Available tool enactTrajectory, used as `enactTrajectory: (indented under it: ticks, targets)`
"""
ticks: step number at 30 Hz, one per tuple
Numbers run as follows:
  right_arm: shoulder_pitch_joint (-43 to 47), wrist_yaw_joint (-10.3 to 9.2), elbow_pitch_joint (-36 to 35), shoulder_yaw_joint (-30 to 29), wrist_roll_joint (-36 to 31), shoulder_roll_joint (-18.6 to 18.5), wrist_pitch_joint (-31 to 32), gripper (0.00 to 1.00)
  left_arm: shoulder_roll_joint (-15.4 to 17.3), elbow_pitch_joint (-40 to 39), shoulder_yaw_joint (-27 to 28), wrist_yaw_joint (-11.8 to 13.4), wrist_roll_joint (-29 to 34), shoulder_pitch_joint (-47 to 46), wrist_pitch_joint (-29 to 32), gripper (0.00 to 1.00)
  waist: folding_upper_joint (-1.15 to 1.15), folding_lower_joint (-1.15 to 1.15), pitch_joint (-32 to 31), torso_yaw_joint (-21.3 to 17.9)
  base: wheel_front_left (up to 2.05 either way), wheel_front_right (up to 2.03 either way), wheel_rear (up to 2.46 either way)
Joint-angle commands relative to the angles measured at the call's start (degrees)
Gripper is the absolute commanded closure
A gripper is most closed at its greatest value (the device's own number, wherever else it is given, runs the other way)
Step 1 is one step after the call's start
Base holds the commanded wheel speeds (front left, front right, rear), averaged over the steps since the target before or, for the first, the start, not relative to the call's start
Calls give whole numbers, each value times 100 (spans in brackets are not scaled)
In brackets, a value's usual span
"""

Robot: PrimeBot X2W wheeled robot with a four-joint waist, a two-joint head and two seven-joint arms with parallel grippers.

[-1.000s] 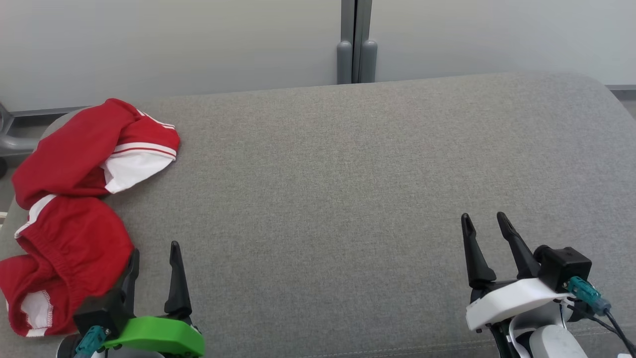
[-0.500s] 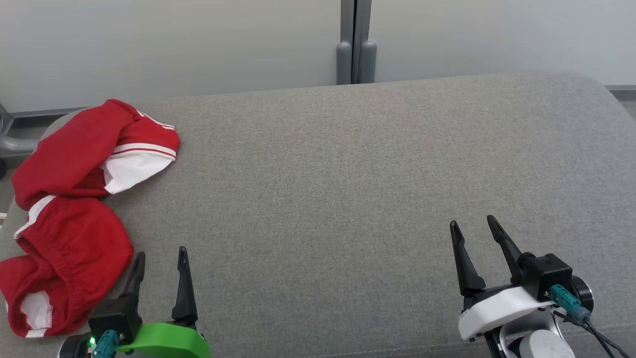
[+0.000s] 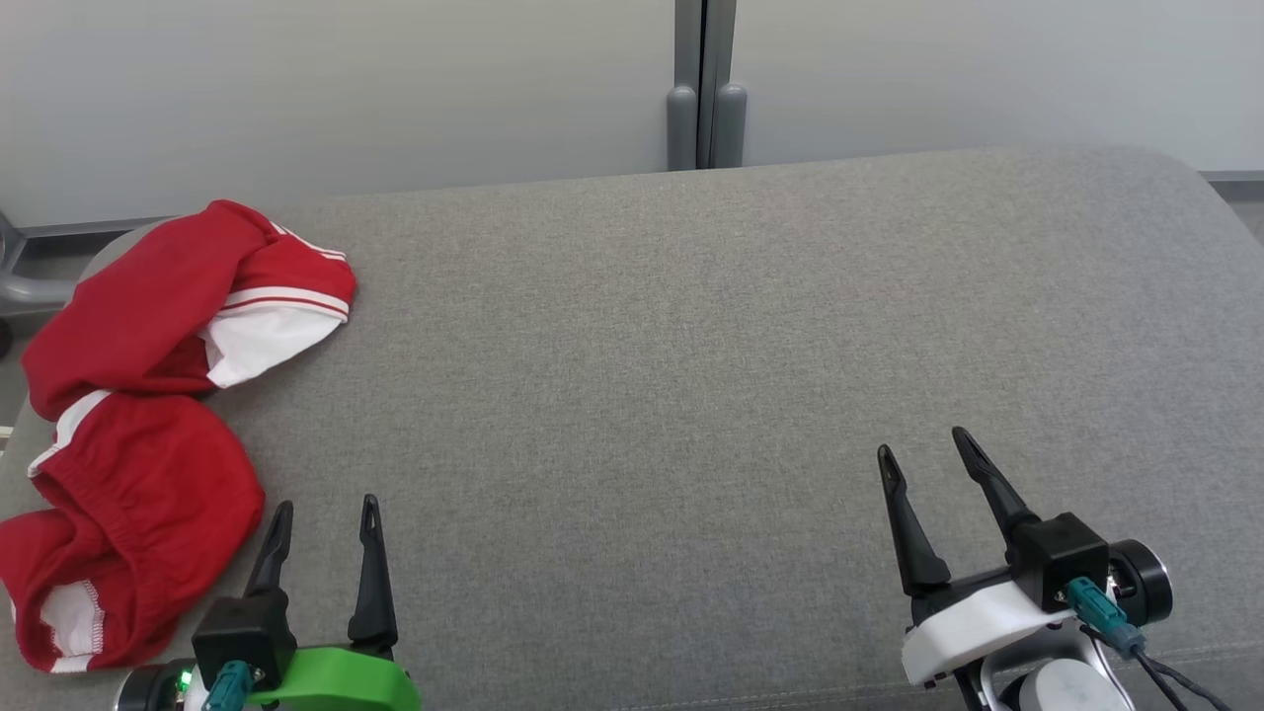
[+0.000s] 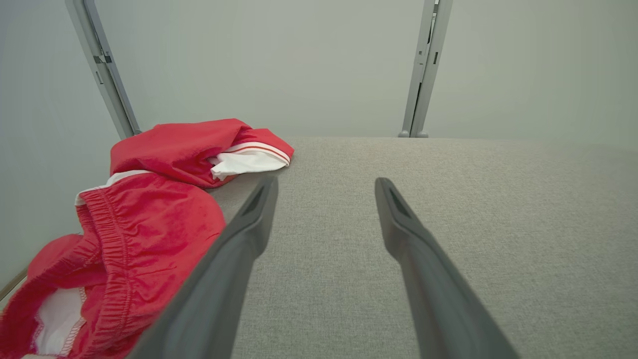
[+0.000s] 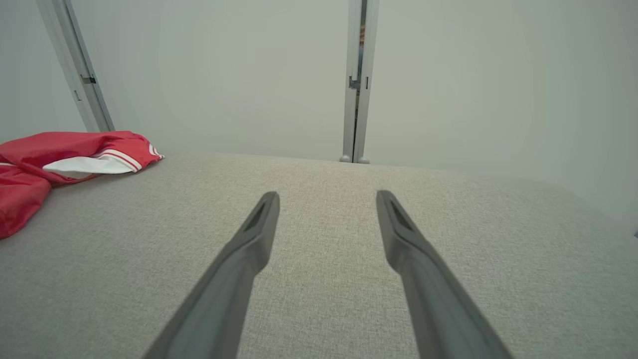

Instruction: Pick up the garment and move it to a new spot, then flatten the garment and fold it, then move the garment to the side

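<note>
We judge the task to be at its very start. The crumpled red garment with white panels and thin white stripes (image 3: pixel 138 464) lies bunched at the left edge of the wide grey woven-fabric cushion (image 3: pixel 642 346), with part of it reaching toward the far-left corner. It is neither flat nor folded, and nothing holds it. So the pick-up, the move to a new spot, the flattening, the fold and the final shift aside are all left to do.

The left gripper on its green mount (image 3: pixel 327 504) hovers low over the cushion just beside the garment's near lobe, its two dark fingers spread apart and empty. In the left wrist view the red cloth sits just off the left finger, and whether the two touch we cannot tell. The right gripper on its white mount (image 3: pixel 923 442) hangs over bare cushion well apart from the garment, fingers likewise spread with nothing between them.

A gathered elastic band (image 4: pixel 112 224) shows in the left wrist view, so we take the piece for a pair of shorts, though the bunching leaves that uncertain.

We can read no brand, label or writing on the cloth, the cushion, the grippers or the pale wall panels (image 3: pixel 346 89) behind, which meet at a grey vertical post (image 3: pixel 703 84).
</note>
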Motion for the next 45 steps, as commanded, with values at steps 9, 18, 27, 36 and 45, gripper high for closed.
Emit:
enactTrajectory:
  ticks: [9,18,27,36,45]
  targets:
    - [56,1,-8,41,-235,-27,-96,0,66,-19,-62,84,201,92,-12,0,0,0,-21,2,0,0,0]
    - [97,1,14,5,-28,-27,-96,0,54,0,-109,85,93,115,3,0,0,0,-65,-3,0,0,0]
    - [123,1,-4,2,-10,-27,-96,0,83,28,-127,97,18,108,-10,0,0,0,-87,-5,0,0,0]
    - [103,1,15,2,-8,-27,-96,0,111,46,-149,118,1,82,-15,0,0,0,-92,6,0,0,0]
    - [151,1,-20,-30,-1,-26,-96,0,136,61,-181,145,-23,17,4,0,0,0,-91,219,0,0,0]
